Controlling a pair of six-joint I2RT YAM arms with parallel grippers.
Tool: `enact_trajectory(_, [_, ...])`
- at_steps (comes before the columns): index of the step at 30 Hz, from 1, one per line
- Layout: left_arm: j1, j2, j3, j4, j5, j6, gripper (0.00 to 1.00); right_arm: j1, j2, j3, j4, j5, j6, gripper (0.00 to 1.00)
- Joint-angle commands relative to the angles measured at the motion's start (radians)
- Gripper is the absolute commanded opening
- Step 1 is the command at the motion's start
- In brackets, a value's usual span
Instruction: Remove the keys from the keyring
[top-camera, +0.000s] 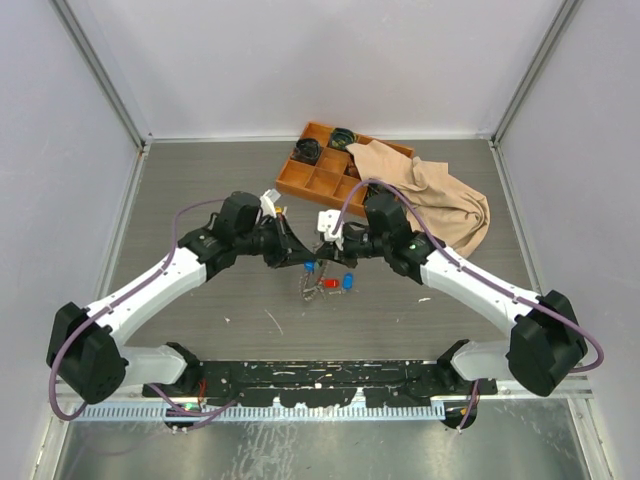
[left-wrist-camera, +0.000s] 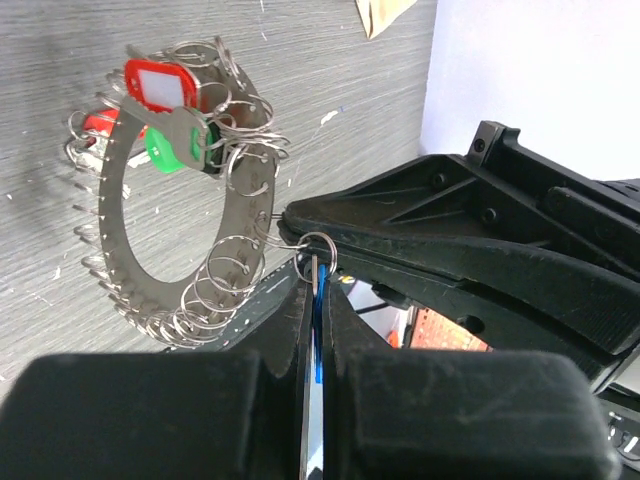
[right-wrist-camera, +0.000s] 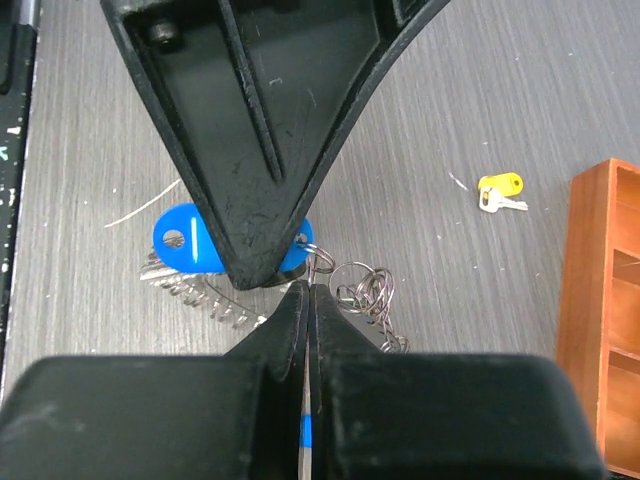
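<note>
The keyring (left-wrist-camera: 112, 235) (top-camera: 312, 285) is a flat toothed metal ring hung with several small split rings, lifted off the table between both arms. Keys with a red tag (left-wrist-camera: 158, 85) and a green tag (left-wrist-camera: 165, 152) hang from its top. My left gripper (left-wrist-camera: 318, 285) is shut on a blue key tag (right-wrist-camera: 185, 240), which sits edge-on between its jaws. My right gripper (right-wrist-camera: 309, 290) is shut on the small split ring (right-wrist-camera: 322, 262) beside that blue tag. The two grippers meet tip to tip (top-camera: 318, 252).
An orange compartment tray (top-camera: 322, 172) stands at the back, partly under a beige cloth (top-camera: 440, 200). A loose key with a yellow tag (right-wrist-camera: 500, 190) lies on the grey table near the tray's edge (right-wrist-camera: 600, 310). White walls enclose the table.
</note>
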Motion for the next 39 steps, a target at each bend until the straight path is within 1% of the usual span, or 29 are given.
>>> enact_trajectory(1, [0.007, -0.075, -0.006, 0.182, -0.008, -0.117, 0.00, 0.019, -0.027, -0.013, 0.115, 0.114, 0.006, 0.01])
enact_trajectory(5, [0.007, -0.068, -0.007, 0.215, 0.011, -0.170, 0.00, 0.035, -0.023, -0.025, 0.167, 0.164, 0.047, 0.01])
enact_trajectory(9, [0.007, -0.070, -0.012, 0.252, 0.000, -0.232, 0.00, 0.035, -0.025, -0.040, 0.218, 0.199, 0.122, 0.01])
enact_trajectory(12, [0.007, -0.097, -0.027, 0.269, -0.044, -0.261, 0.00, 0.030, -0.023, -0.055, 0.257, 0.208, 0.173, 0.01])
enact_trajectory(17, [0.007, -0.124, -0.043, 0.272, -0.115, -0.243, 0.00, 0.031, -0.007, -0.066, 0.315, 0.223, 0.255, 0.01])
enact_trajectory(21, [0.007, -0.150, -0.086, 0.323, -0.165, -0.244, 0.00, 0.031, 0.003, -0.085, 0.360, 0.252, 0.295, 0.01])
enact_trajectory(26, [0.011, -0.153, -0.103, 0.324, -0.172, -0.238, 0.00, 0.030, 0.008, -0.094, 0.385, 0.280, 0.312, 0.01])
enact_trajectory(39, [0.098, -0.166, -0.177, 0.296, -0.107, -0.196, 0.00, 0.028, 0.005, -0.097, 0.384, 0.294, 0.300, 0.01])
